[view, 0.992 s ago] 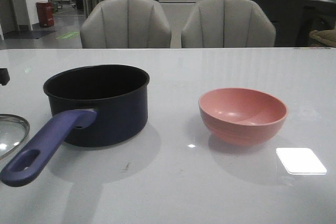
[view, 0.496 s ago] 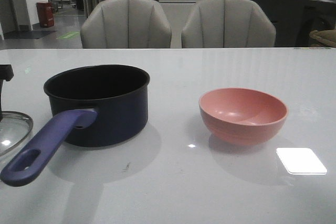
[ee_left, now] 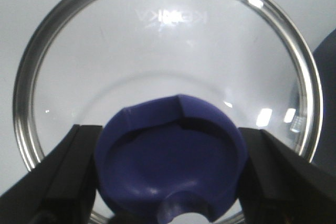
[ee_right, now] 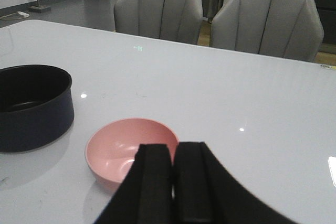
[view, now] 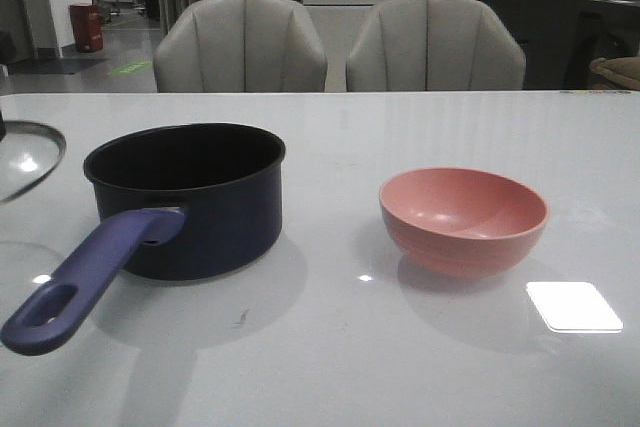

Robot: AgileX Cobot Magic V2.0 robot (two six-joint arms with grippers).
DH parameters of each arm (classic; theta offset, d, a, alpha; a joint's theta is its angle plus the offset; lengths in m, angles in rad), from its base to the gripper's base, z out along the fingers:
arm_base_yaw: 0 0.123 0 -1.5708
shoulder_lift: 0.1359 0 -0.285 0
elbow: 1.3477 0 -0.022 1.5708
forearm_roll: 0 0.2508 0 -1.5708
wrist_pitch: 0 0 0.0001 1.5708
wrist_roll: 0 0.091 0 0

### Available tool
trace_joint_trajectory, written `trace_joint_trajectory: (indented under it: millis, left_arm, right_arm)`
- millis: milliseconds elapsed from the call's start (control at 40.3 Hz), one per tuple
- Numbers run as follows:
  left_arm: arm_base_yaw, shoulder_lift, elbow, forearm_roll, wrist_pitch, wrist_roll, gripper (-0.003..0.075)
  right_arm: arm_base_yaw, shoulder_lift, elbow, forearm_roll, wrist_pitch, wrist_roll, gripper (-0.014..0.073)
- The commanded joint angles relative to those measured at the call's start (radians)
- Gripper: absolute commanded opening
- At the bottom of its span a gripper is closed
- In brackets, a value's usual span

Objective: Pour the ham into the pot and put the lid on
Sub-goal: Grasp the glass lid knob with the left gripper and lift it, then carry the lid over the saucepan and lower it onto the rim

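Navy pot (view: 190,197) stands on the white table (view: 400,347), toward the left in the front view, with its long blue-purple handle (view: 85,282) reaching toward the camera and leftward. Its inside shows dark; in the right wrist view no ham can be made out on the part of its floor that shows. A pink bowl (view: 463,219) sits upright to the right of the pot, well apart from it, and looks empty in both the front and right wrist views.

At the far left edge of the front view the lid (view: 25,157) hangs tilted above the table — off the surface, to the left of the pot and about level with its rim. In the left wrist view the left gripper (ee_left: 170,174) has its two black fingers (ee_left: 68,177) pressed against either side of the lid's blue-purple knob (ee_left: 170,156), the glass and its silver rim spread out below.

The right gripper (ee_right: 173,187) hangs above the table near the bowl — its fingers pressed together, holding nothing
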Motion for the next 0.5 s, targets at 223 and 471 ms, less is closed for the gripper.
trace_joint_trajectory:
  millis: [223, 471]
  left_arm:
    - [-0.173, -0.081, -0.205, -0.013, 0.006, 0.056, 0.0383]
    - [-0.324, 0.012, -0.305, -0.013, 0.058, 0.056, 0.0384]
  right_arm:
    - [0.003, 0.004, -0.028, 0.0, -0.071, -0.001, 0.0157]
    - [0.003, 0.004, -0.028, 0.0, -0.07, -0.001, 0.0157]
